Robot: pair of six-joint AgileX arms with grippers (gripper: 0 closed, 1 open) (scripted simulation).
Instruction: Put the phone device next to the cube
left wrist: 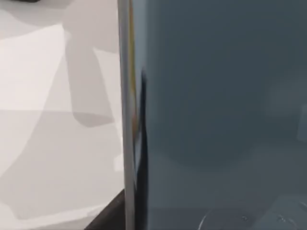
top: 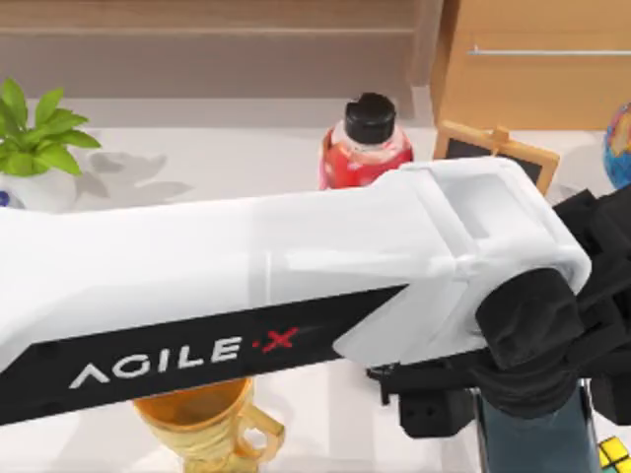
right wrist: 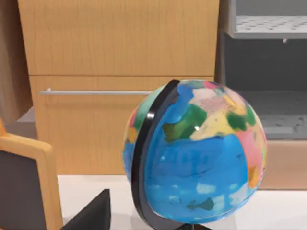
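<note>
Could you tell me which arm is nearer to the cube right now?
Left. The left gripper hangs over the phone device just beside the cube at the table's right; the right arm sits farther back, facing the globe.

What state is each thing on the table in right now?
Phone: under the left arm's wrist, near the cube.
Cube: on the table at the front right corner.
Red bottle: upright, black cap on.
Gold cup: upright.
Globe: upright on its stand.
Small chalkboard: standing.
</note>
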